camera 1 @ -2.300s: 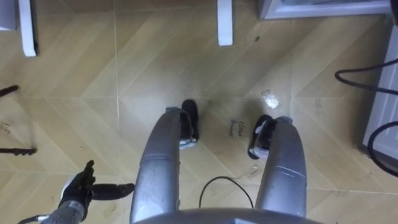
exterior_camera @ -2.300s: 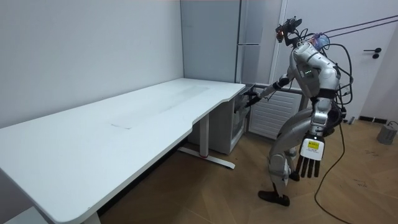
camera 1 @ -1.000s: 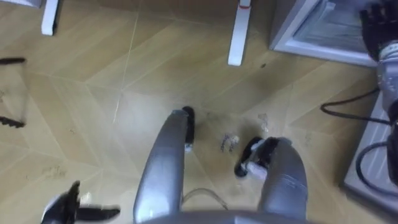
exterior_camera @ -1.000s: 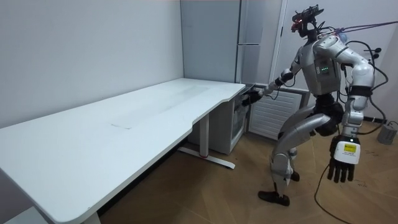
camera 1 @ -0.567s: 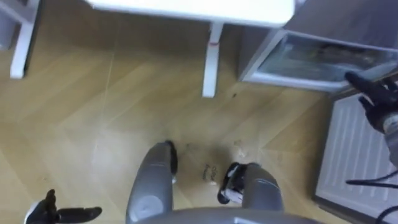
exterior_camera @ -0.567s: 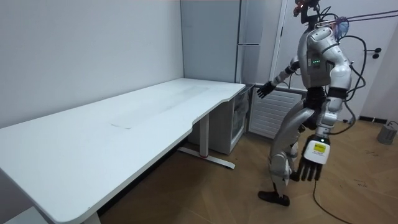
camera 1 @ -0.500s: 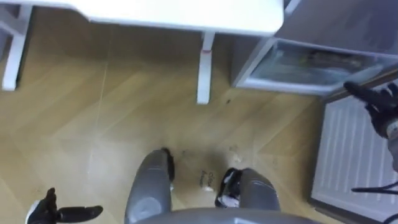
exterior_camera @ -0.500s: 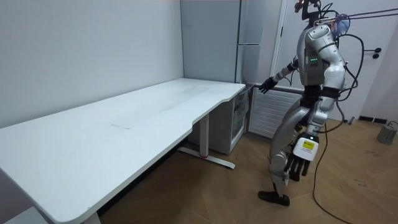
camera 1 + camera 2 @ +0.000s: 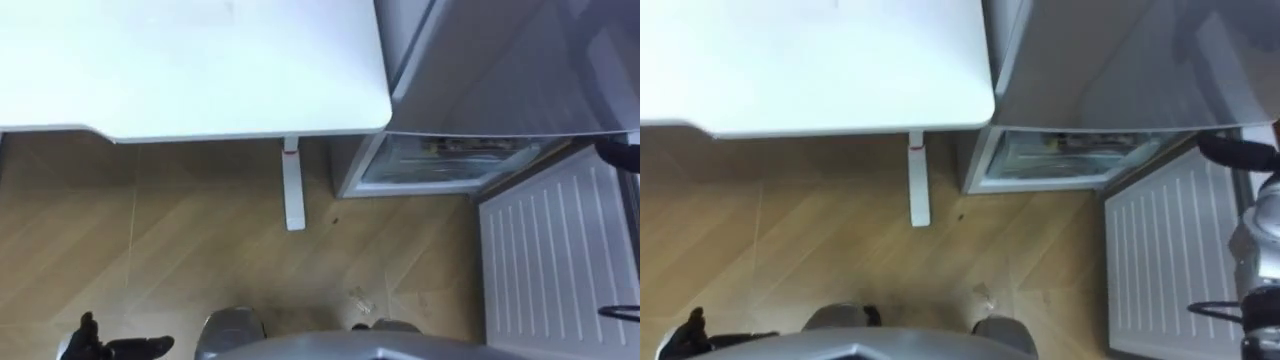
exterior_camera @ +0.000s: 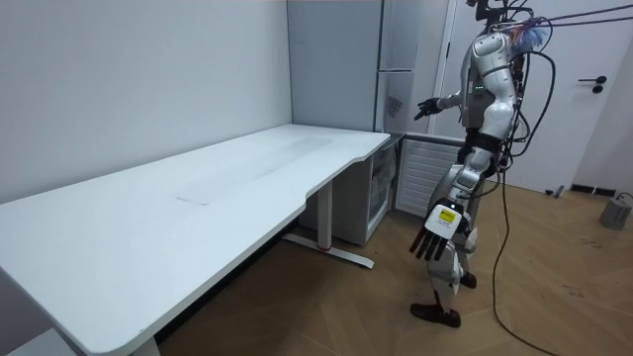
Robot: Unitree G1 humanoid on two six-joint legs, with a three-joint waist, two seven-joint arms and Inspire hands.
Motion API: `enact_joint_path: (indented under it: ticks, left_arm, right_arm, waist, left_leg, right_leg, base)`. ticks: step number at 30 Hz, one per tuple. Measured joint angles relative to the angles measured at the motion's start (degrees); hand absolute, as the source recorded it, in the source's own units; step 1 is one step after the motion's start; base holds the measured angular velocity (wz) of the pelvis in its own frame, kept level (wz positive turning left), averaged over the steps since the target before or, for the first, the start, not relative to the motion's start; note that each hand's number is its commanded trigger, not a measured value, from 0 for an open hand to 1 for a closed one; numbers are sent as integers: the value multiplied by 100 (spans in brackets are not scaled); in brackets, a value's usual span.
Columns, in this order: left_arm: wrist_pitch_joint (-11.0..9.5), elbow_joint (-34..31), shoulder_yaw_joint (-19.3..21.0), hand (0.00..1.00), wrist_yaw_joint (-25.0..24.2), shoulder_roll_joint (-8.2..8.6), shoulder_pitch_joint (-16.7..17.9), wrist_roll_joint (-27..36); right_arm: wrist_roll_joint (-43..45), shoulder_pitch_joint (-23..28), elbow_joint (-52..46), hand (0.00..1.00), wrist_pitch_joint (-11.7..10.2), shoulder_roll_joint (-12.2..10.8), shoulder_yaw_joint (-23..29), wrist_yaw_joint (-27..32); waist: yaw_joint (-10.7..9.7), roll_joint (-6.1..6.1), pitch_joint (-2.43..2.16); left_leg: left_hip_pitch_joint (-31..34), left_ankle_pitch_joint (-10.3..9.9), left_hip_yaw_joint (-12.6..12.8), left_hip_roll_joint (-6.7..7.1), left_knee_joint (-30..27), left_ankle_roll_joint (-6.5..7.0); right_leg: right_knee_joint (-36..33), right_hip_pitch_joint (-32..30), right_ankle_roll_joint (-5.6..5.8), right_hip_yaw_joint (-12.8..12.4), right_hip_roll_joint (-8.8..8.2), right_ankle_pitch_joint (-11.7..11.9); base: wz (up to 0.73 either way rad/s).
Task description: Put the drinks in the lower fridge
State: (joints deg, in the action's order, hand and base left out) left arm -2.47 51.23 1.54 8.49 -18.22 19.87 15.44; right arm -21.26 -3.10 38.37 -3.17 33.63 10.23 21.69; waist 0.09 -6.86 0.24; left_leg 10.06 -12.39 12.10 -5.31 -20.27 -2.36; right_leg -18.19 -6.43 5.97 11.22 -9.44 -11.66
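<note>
The robot stands before the fridge, beside the counter. Left hand hangs lower left, fingers released; right hand is raised at the right edge, fingers released.

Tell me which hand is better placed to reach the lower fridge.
Probably right: the right hand is raised beside the lower fridge's open door; the left hand hangs low over the floor.

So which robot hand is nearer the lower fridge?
Right. The right robot hand is raised by the lower fridge, over its door; the left robot hand hangs low behind.
</note>
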Motion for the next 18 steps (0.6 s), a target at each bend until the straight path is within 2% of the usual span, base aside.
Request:
enact_joint_path:
  ticks: [2, 4, 5, 9, 11, 13, 18]
  left_arm:
    - [7, -8, 70, 0, 2, 25, 31, 8]
    - [18, -51, 100, 0, -8, 25, 54, -3]
    - [22, -98, 188, 0, -25, 35, 50, -31]
    - [40, -94, 409, 0, -29, 52, 41, -151]
    - [72, -56, 520, 0, -29, 101, 74, -251]
    - [96, -48, 525, 0, -44, 110, 119, -363]
    - [201, -57, 609, 0, -74, 150, 279, -568]
  right_arm:
    - [30, 7, 101, 0, 0, 1, 97, 124]
    - [25, 61, 102, 0, 4, 1, 132, 122]
    - [-4, 129, 103, 0, 16, 1, 193, 86]
    - [-127, 150, 499, 0, 35, 36, 486, -32]
    - [-134, 167, 945, 0, 51, 52, 681, -79]
    - [-123, 140, 1310, 0, 84, 117, 693, -140]
    - [-158, 70, 1880, 0, 313, 340, 698, -338]
  waist:
    - [-71, -49, 16]
    - [-157, -79, 4]
    - [-154, -106, -18]
    - [-224, -149, -35]
    - [-217, -139, -34]
    - [-172, -105, -14]
    - [-200, -2, -35]
  left_leg:
    - [-236, 5, 76, 9, 147, -11]
    - [-361, 18, 98, 21, 281, -33]
    - [-402, 29, 120, 19, 344, -51]
    - [-540, 36, 130, 8, 395, -59]
    - [-699, 38, 174, -1, 474, -63]
    - [-774, 36, 235, -8, 501, -66]
    - [-887, 52, 313, -7, 644, -96]
  right_leg:
    - [125, 156, 6, 13, 3, 5]
    - [224, 263, 14, 24, 13, 15]
    - [263, 304, 5, 17, 26, 28]
    - [373, 446, 1, 27, 51, 37]
    - [540, 596, 5, 2, 86, 96]
    - [576, 632, 0, -38, 96, 123]
    - [559, 615, -9, -108, 115, 164]
  base:
    - [-11]
    - [-8]
    - [-8]
    - [-4]
    - [-9]
    - [-16]
    - [-14]
